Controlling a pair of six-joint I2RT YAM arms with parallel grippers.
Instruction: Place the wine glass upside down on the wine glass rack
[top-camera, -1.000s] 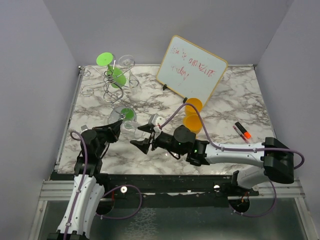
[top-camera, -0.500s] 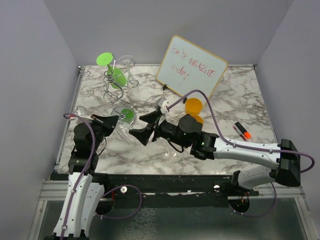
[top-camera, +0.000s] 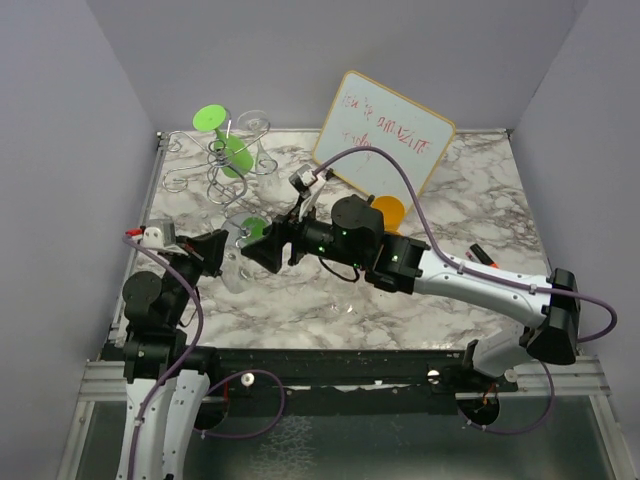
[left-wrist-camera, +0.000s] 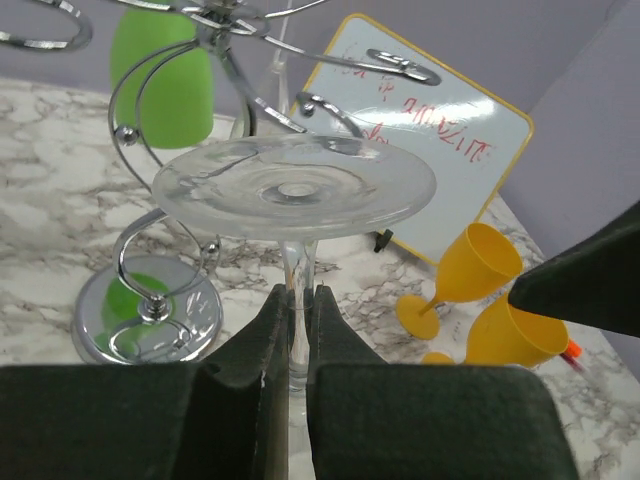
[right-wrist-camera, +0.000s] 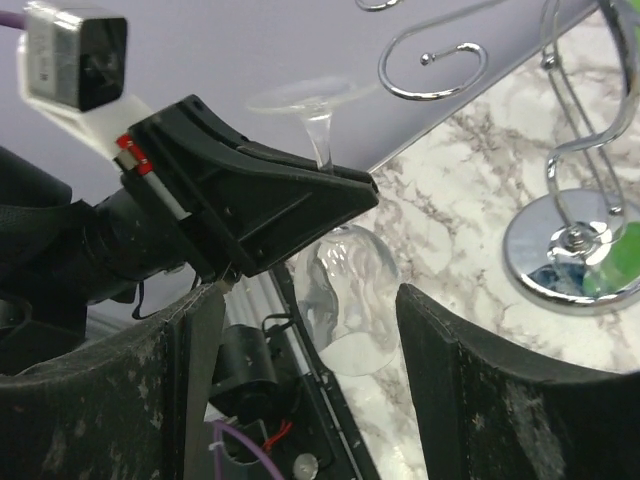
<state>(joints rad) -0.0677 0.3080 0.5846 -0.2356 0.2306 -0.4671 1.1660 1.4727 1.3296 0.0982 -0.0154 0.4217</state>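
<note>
L tool (left-wrist-camera: 293, 300) clamped on stem of clear wine glass (left-wrist-camera: 295, 185). Glass is inverted: foot up, bowl down. Stem is pinched betw. both fingers just under the foot.

Top view: glass (top-camera: 237, 265) sits at approx. 9 o'clock of table (top-camera: 300, 305), near the L edge. It's just 7 o'clock of the rack (top-camera: 228, 165).

R tool (top-camera: 258, 250) has jaws wide apart, gripping nothing. It's at 3 o'clock of the glass, close in. R wrist view: bowl (right-wrist-camera: 345, 290) hangs betw. its two fingers. Can't tell if either touches it.

Rack stands at 11 o'clock of table w/ a green glass (top-camera: 232, 150) hung inverted on it. Its disc base (left-wrist-camera: 150, 310) shows a green reflection.

Whiteboard (top-camera: 385, 135) leans at 12–1 o'clock, red scrawl on it. Orange cups (left-wrist-camera: 470, 270) are in front of it. Marker (top-camera: 483, 258) lies at 3 o'clock.
</note>
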